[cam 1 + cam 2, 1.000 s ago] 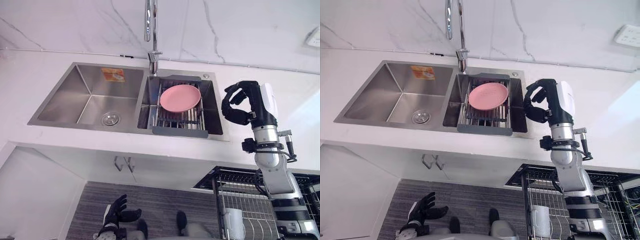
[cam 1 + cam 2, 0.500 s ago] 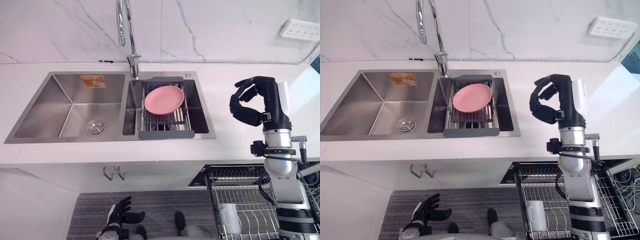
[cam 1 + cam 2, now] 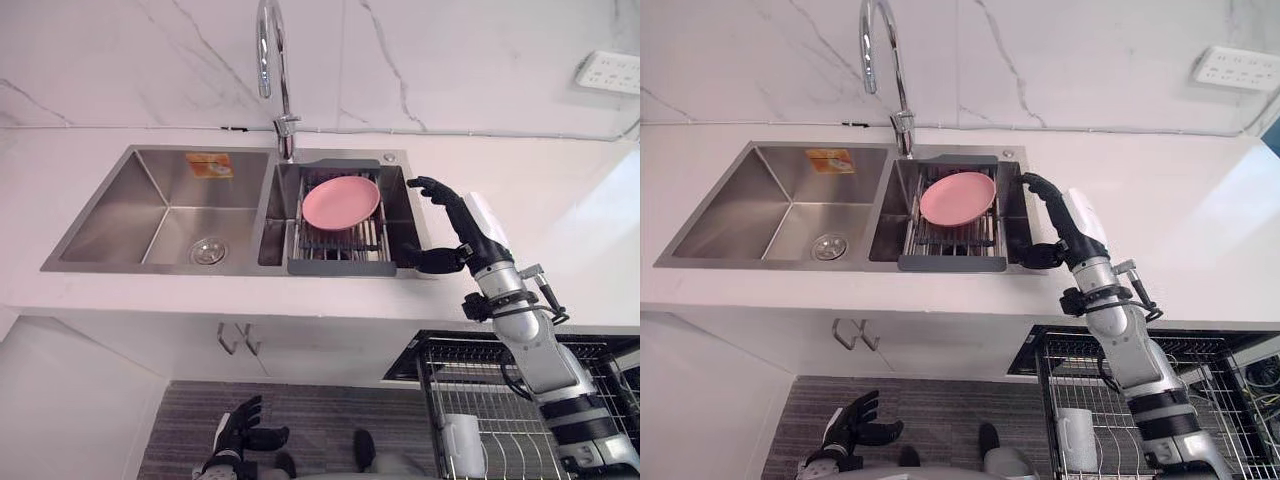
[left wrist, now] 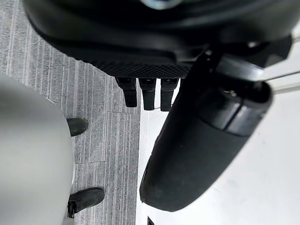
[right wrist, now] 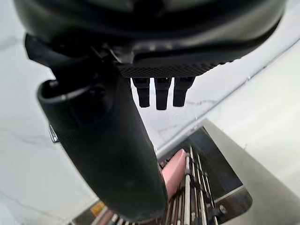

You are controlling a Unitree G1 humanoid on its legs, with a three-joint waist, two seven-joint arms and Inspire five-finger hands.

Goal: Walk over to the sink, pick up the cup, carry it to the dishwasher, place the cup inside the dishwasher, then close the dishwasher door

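Our right hand (image 3: 462, 238), curled above the counter (image 3: 560, 185) a moment ago, has spread wide and empty down at the sink (image 3: 160, 200) edge beside the pink plate (image 3: 341, 202), yet the one cup (image 3: 462, 442) we see stands in the dishwasher rack (image 3: 480, 385) well behind its wrist, seemingly already placed.

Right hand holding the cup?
No, the right hand is open and empty at the right rim of the sink.

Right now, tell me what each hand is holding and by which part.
Nothing is held. The right hand is open above the right edge of the sink, near the pink plate; the left hand hangs open, low by the floor.
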